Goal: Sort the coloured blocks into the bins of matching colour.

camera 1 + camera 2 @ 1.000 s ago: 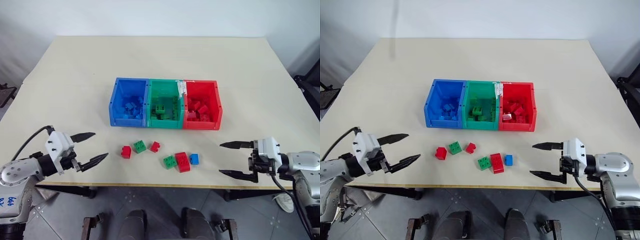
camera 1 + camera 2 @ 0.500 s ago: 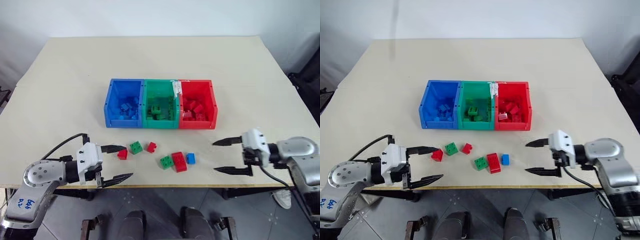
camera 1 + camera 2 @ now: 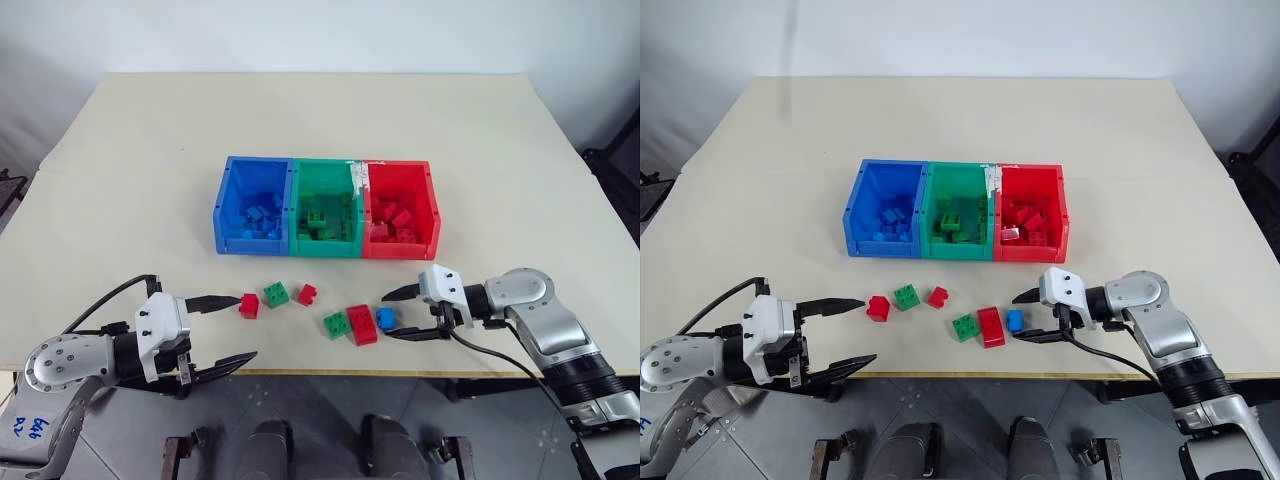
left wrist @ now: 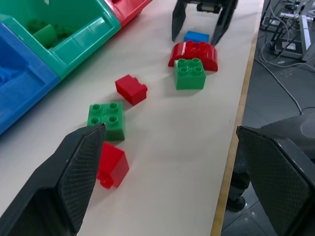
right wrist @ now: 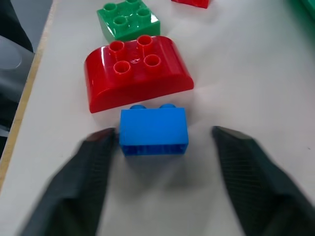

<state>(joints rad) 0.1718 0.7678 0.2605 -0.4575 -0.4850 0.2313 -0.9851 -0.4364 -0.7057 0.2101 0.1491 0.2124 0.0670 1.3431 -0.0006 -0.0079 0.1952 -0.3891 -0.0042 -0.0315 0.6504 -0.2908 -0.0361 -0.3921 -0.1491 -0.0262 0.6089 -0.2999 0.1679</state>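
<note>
now, blue brick (image 5: 153,131) lying crosswise between right gripper's (image 3: 396,314) spread fingers — studs toward long red brick (image 5: 137,73), left gripper (image 3: 222,329) spread wide

A broad cream desk (image 3: 300,130) with a pale wooden front edge stands against a plain white wall (image 3: 300,30). Beneath and in front of it lies a grey tiled floor (image 3: 970,400). In the left wrist view, a tangle of cables (image 4: 290,29) lies on the floor beyond the desk's edge.
</note>
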